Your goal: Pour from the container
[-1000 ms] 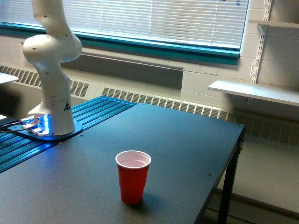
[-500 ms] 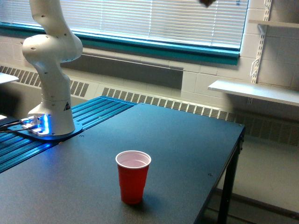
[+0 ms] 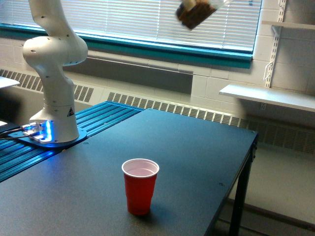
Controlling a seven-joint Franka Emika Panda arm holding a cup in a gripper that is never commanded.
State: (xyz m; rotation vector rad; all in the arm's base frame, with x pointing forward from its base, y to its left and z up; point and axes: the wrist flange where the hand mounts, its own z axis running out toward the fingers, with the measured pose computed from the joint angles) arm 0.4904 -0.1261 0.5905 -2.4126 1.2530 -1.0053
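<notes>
You see one dark flat-topped table point(image 3: 197, 147), one white jointed robot arm point(image 3: 51, 73), one red plastic party cup point(image 3: 140, 186) standing on it, and one clear container point(image 3: 196, 12) of brown contents, tilted at the top edge, its gripper's state untellable.

- The arm's white base column point(image 3: 58, 115) is standing upright at the exterior view's left, its foot sitting on a round mount with blue light glowing low on its side.
- A rounded white joint point(image 3: 54, 50) is bulging above the column, and the next link point(image 3: 45, 14) is rising from it out past the top edge.
- The upper links, the wrist and the tool are lying outside the view, so their pose is not showing.
</notes>
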